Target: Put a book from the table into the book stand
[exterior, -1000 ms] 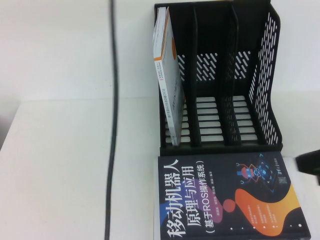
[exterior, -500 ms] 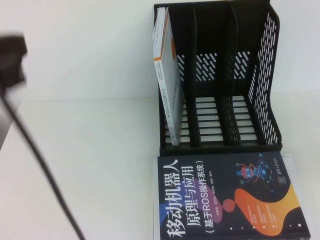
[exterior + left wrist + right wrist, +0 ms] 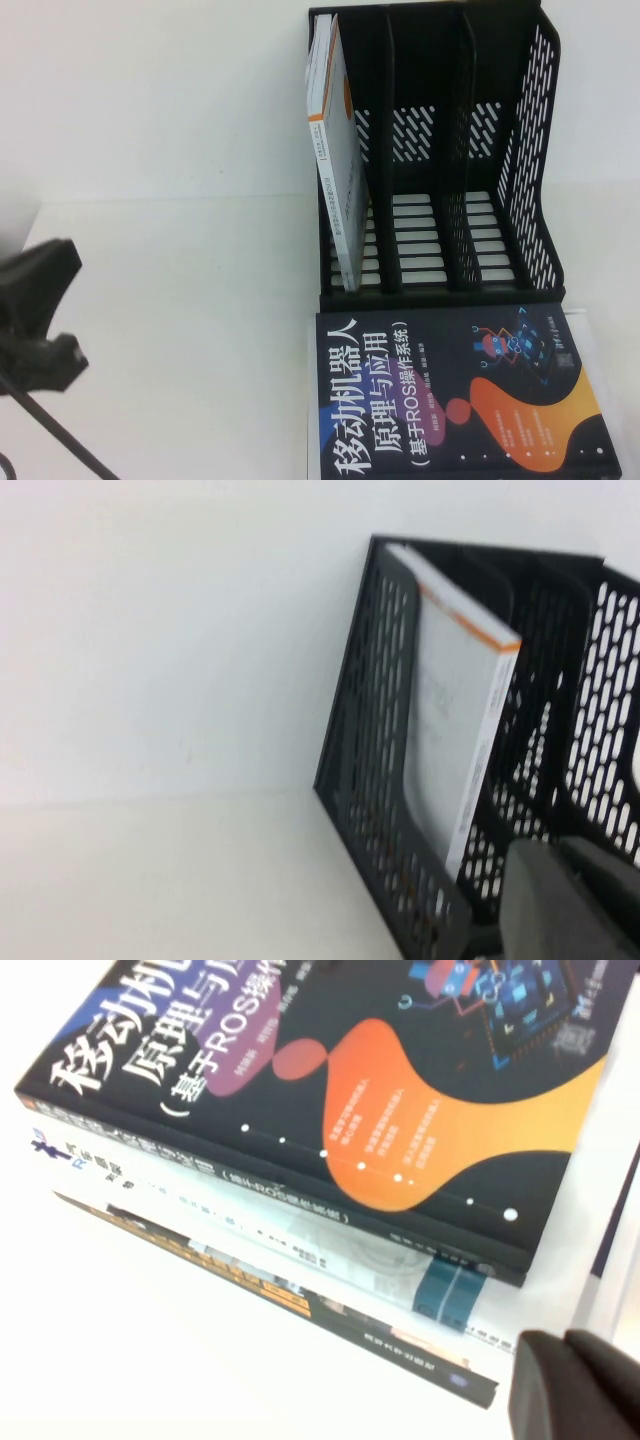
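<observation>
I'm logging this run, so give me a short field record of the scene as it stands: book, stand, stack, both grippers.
book: pale grey-white paperback with orange strip, upright in the leftmost slot
stand: black plastic three-slot file rack on the white table, other two slots empty
stack: dark navy book with orange swirls on top, in front of the rack
left gripper: shut, holding nothing, left of the rack
right gripper: near the stack's corner
</observation>
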Tool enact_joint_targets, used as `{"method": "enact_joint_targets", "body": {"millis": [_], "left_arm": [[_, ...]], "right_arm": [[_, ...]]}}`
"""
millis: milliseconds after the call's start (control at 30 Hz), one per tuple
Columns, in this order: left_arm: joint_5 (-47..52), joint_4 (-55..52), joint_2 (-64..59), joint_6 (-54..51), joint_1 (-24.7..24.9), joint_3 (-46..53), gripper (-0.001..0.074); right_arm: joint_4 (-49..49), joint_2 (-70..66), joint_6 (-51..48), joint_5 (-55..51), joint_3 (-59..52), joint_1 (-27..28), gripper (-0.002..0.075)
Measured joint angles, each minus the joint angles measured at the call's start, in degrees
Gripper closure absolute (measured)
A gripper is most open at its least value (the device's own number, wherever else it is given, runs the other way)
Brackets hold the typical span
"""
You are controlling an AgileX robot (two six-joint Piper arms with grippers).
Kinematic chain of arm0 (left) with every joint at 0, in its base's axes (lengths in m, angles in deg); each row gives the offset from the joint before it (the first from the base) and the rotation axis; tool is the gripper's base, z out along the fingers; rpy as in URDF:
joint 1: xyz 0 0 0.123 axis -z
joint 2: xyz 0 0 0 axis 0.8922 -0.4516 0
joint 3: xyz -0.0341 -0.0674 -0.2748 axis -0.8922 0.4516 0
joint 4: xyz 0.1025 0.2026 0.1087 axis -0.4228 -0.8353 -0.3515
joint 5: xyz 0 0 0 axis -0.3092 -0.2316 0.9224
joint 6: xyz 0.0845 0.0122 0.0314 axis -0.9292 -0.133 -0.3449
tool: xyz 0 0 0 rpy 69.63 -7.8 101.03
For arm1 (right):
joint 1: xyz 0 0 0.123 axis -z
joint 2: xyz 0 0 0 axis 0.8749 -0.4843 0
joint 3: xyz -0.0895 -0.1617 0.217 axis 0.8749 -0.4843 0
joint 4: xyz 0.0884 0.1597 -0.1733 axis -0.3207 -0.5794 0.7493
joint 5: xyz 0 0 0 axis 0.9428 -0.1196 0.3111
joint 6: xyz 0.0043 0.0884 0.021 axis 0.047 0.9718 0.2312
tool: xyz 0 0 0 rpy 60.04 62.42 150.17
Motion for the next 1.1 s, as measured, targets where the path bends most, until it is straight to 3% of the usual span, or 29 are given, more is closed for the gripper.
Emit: {"method": "enact_joint_targets", "body": {"millis": [567,867,1100], "left_arm": [[3.8,0.0,1.4,0.0,0.0,9.0,0.0736],[3.5,-1.2,20.3,-1.5,-11.3,19.5,0.0736],[3.8,-3.9,34.2,-4.7,-13.5,31.5,0.0736]], "right_arm": [[-0.7,0.1,-0.1,1.6,-0.6,0.0,0.0729],[-1.8,0.1,-0.1,1.6,-0.6,0.0,0.0729],[-2.0,0.1,-0.1,1.7,-0.6,0.0,0.0729]]}}
